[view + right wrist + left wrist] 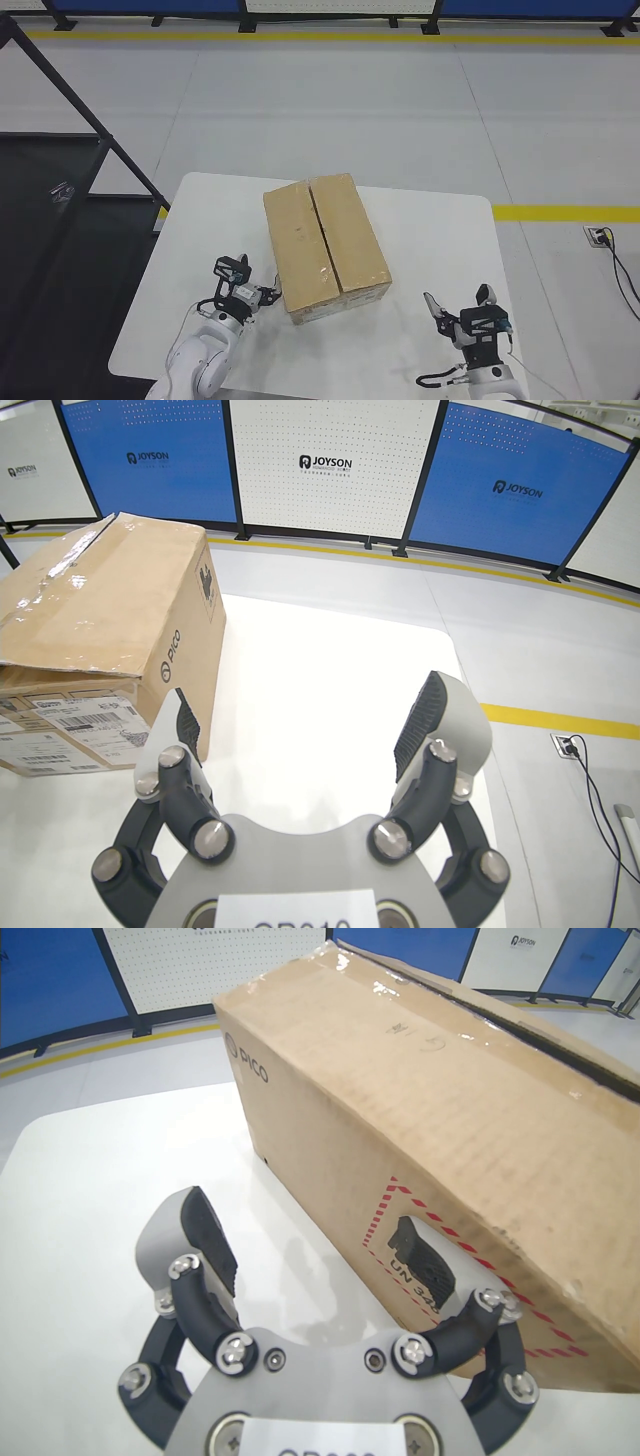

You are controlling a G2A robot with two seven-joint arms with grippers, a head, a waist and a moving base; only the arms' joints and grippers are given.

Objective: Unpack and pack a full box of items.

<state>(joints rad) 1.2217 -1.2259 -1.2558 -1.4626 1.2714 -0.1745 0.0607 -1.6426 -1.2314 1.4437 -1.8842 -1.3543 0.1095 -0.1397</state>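
**Item 1 – box** [325, 245]. Brown cardboard carton standing on the white table [430, 250]. Both top flaps are folded down and leave an open gap along the length of the lid, with clear tape on the flaps beside the gap. In the right wrist view the flap edge at the labelled end sits slightly raised. White shipping labels [60, 725] cover that end face. A red dashed marking [400, 1208] is on the long side facing the left arm.

**Item 2 – left gripper** [250, 280]. Low over the table just beside the box's long side, at the labelled end. The jaws are spread wide and hold nothing. One finger pad [425, 1268] sits close against the red dashed marking; whether it touches the box cannot be told. The other finger stands off from the box, over bare table.

**Item 3 – right gripper** [458, 300]. On the opposite side of the box, past the labelled end and well apart from the carton. The jaws are spread wide and hold nothing.

**Item 4 – surroundings.** A floor socket with cable [597, 236] lies off the table, beyond the right gripper's side of the box. Blue and white panels [320, 465] stand far behind the box.
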